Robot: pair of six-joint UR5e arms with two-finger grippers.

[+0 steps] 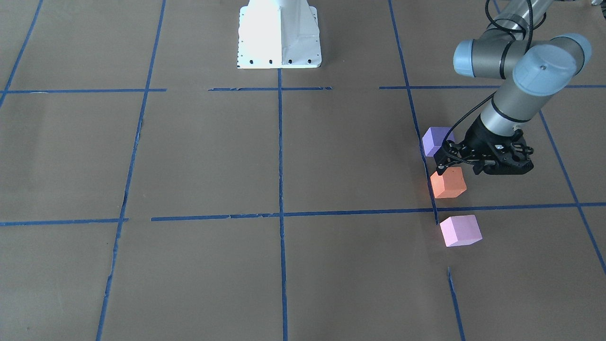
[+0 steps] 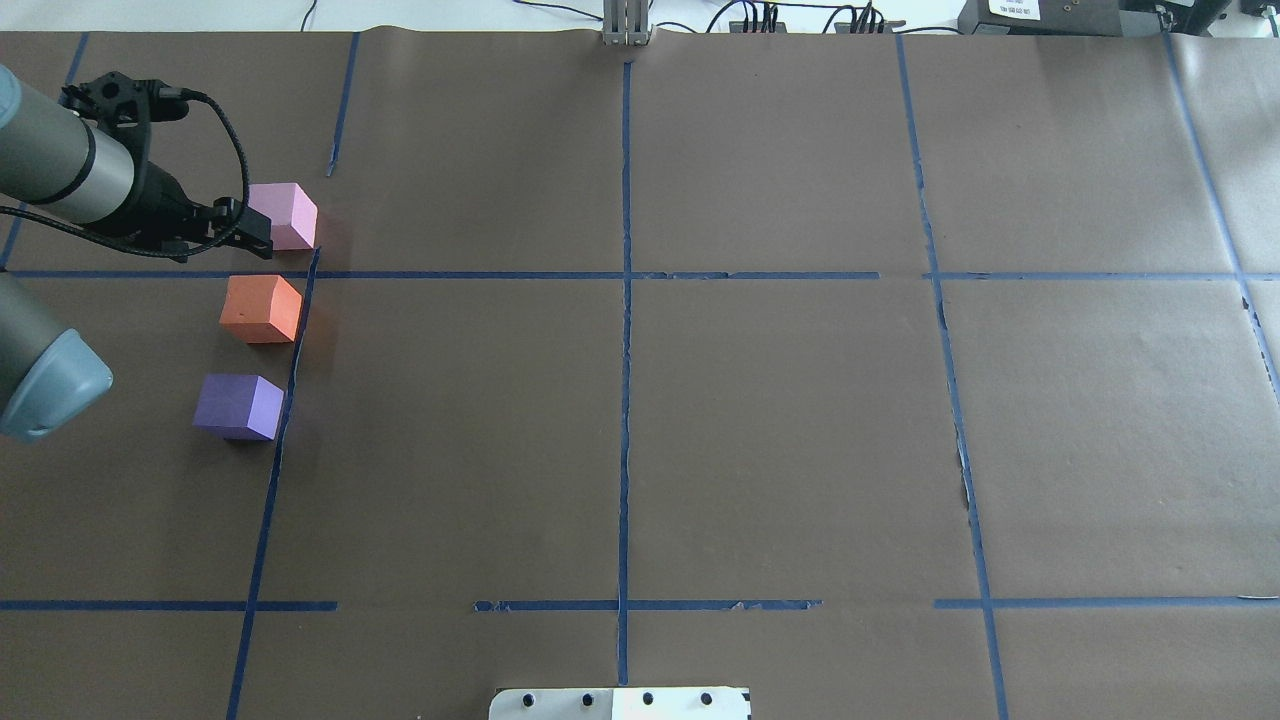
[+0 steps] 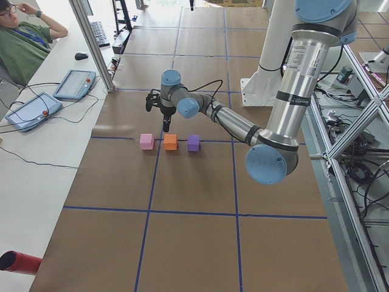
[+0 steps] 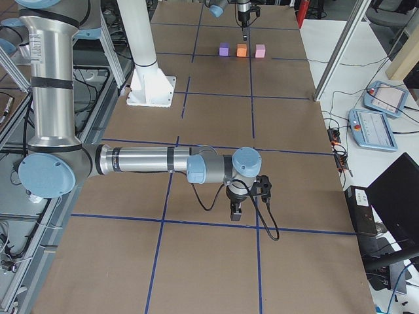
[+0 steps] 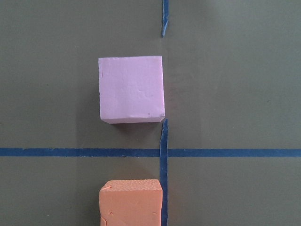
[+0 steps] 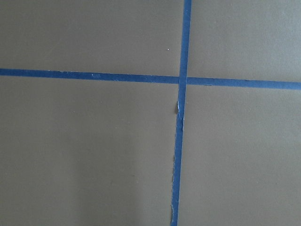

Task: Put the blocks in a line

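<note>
Three blocks stand in a row beside a blue tape line at the robot's far left: the pink block (image 2: 285, 215), the orange block (image 2: 262, 309) and the purple block (image 2: 238, 406). They have small gaps between them. In the front view the same blocks are the pink (image 1: 460, 230), the orange (image 1: 448, 183) and the purple (image 1: 435, 140). My left gripper (image 2: 255, 235) hangs above the gap between pink and orange. It looks open and empty. The left wrist view looks down on the pink block (image 5: 131, 89) and the orange block's top (image 5: 130, 202). My right gripper (image 4: 236, 212) is far off over bare paper; I cannot tell its state.
Blue tape lines (image 2: 625, 300) divide the brown paper into squares. The white robot base (image 1: 279, 35) stands at the table's middle edge. An operator (image 3: 24, 42) and two tablets (image 3: 73, 84) are at a side desk beyond the blocks.
</note>
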